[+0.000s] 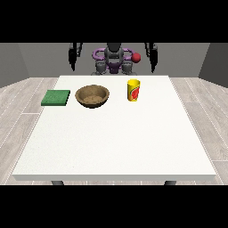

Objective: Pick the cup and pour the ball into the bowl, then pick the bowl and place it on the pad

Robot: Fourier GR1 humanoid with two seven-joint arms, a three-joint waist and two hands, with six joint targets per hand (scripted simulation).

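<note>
The cup (133,90) stands upright on the bench (116,142), below my hand at the view's right (153,62), the nearer one; whether its fingers are spread or curled, I cannot tell.

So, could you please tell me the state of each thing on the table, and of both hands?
Cup: upright on the table, not held.
Bowl: upright, nothing visible inside, between the pad and the cup.
Pad: flat on the table, nothing on it.
Hand at the view's left: hanging down, holding nothing.
Hand at the view's right: hanging down, holding nothing.
</note>
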